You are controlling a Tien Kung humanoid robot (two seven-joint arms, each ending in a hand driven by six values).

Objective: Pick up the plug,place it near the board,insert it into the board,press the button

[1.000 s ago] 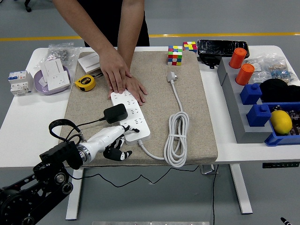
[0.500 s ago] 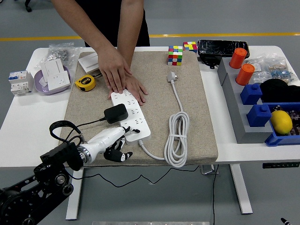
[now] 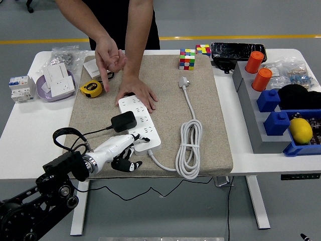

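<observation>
The white power board [image 3: 140, 124] lies on the beige mat [image 3: 210, 115]. A black plug [image 3: 123, 121] sits pushed into its middle, and the plug's thin black cable runs off to the left. My left hand [image 3: 125, 151] rests at the board's near end, one white finger [image 3: 131, 142] touching its corner. The other fingers are loosely bent and hold nothing. A person's hand [image 3: 138, 94] presses flat on the board's far end. The person's other hand [image 3: 108, 55] hangs raised above the mat, one finger pointing down. The board's own white cord [image 3: 189, 148] lies coiled to the right.
A yellow tape measure [image 3: 92, 88] and a white socket in a purple dish [image 3: 56, 81] lie at the left. Two colour cubes [image 3: 187, 58] stand at the mat's far edge. Grey and blue bins [image 3: 271, 113] with orange cups and a lemon [image 3: 301, 130] line the right.
The person's upper hand has lifted off the board and now hangs raised, pointing down over the tape measure. My left hand has barely moved.
</observation>
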